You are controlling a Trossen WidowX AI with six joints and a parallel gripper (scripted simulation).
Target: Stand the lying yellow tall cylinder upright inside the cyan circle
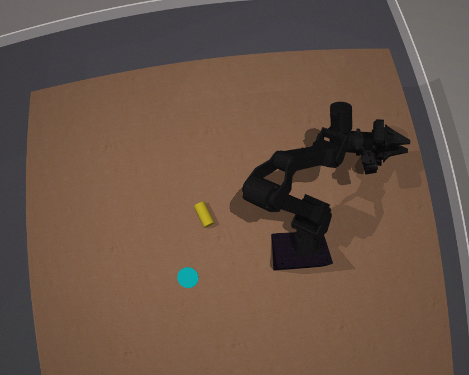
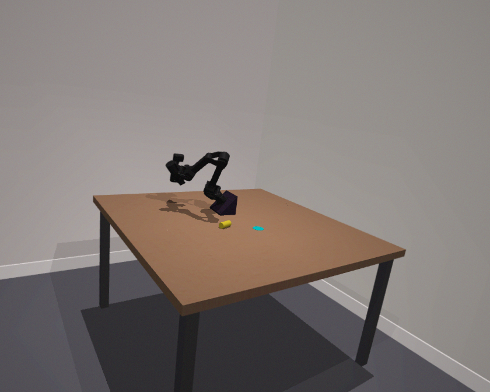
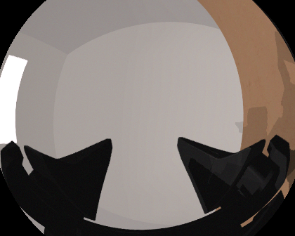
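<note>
Top: jaws [image 1: 408,145] near table edge [image 1: 419,163].

1. No text, label, brand, number or sign can be read in any of the three views.
</note>
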